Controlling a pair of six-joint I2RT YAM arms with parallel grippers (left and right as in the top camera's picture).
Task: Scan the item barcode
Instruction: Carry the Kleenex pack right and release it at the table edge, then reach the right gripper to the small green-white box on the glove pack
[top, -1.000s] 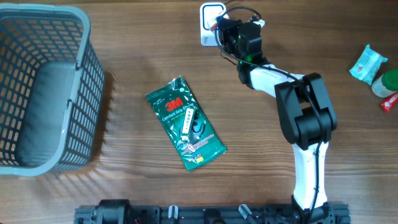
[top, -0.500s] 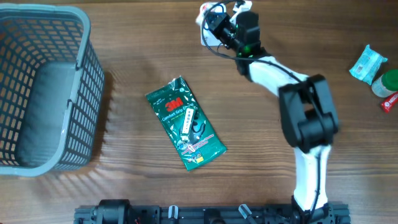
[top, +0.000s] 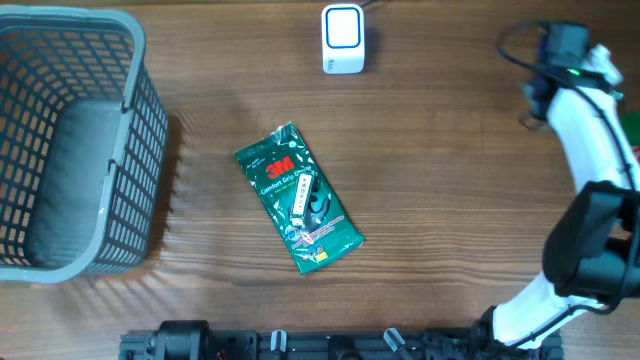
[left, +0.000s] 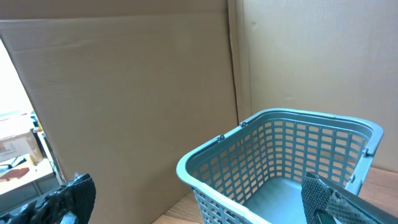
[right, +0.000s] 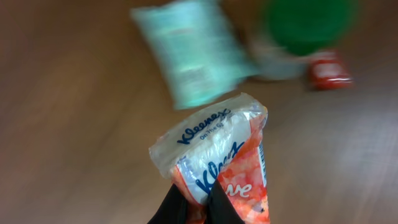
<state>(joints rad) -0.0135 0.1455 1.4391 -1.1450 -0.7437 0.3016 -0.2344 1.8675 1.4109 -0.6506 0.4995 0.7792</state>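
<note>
Kleenex pack (right: 217, 155) is pinched by its bottom end in the right gripper (right: 198, 202), whose 2 black fingers are squeezed together on the plastic wrap, so the pack sticks up out of them with the blue logo facing the wrist cam. It's up off the wood, not lying on it. From the overhead cam that arm is over by the far right corner of the worktop (top: 450, 200), and honestly I can't make out the pack itself from up there. Under it in the wrist view there are 3 blurry things on the wood: a pale teal packet (right: 189, 50), something with a green round top (right: 308, 25) and a small red item (right: 329, 68) right next to the green one. The white scanner (top: 342, 38) sits at the far edge about mid-width, well apart from the held pack. A green 3M packet (top: 298, 198) lies flat and slanted in the middle of the worktop. The grey-blue basket (top: 140, 110) takes up the far left corner. The left gripper (left: 196, 186) has its fingers spread wide with nothing between them, looking at the basket rim and a cardboard wall (left: 124, 93) behind it.
</note>
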